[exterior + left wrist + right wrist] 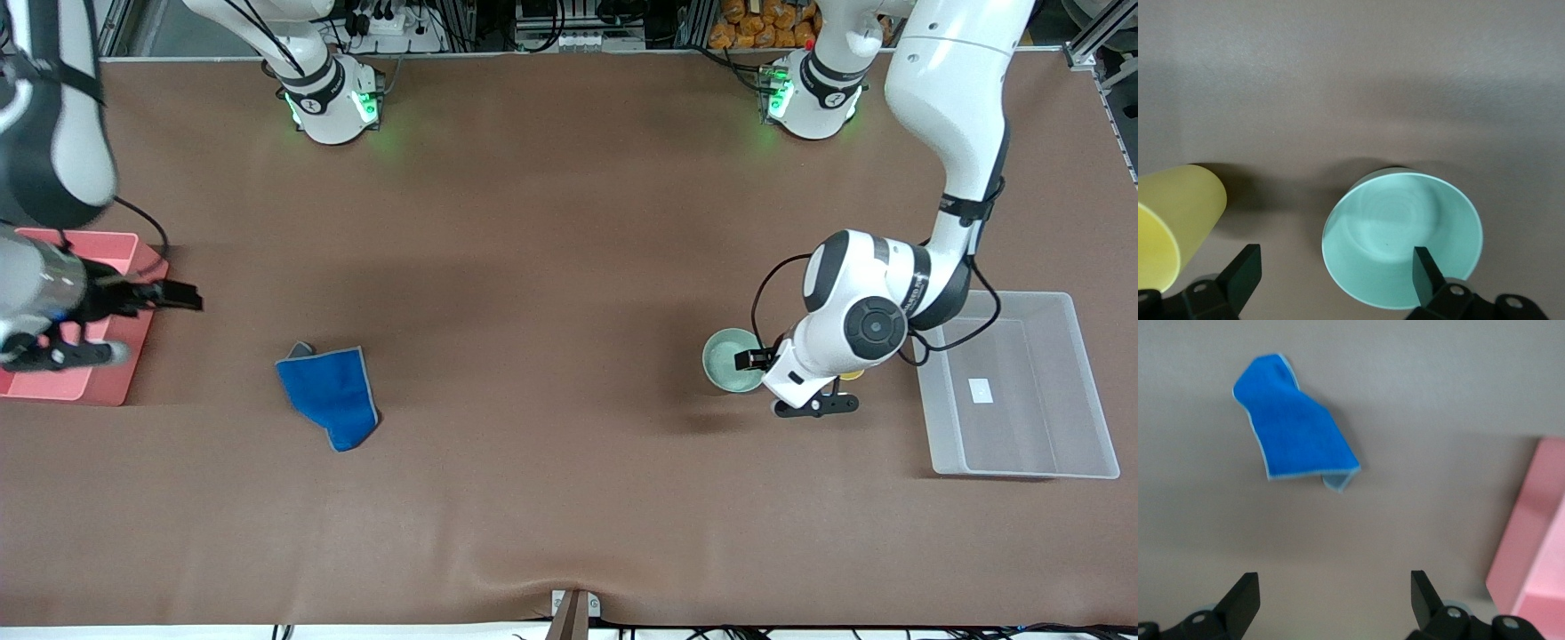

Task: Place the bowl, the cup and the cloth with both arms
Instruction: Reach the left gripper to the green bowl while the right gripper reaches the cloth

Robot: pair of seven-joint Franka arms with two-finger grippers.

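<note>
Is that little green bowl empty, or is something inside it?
Empty. The left wrist view looks into the bowl and shows only its bare glossy inside; the open left gripper hovers over its rim.

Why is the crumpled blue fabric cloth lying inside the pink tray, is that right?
Not quite. The crumpled blue fabric cloth lies on the bare brown table, beside the pink tray and apart from it, as the front view shows.

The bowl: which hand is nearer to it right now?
Left. The left hand is open right at the bowl, beside the cup. The right hand is open over the pink tray at the table's right-arm end.
</note>
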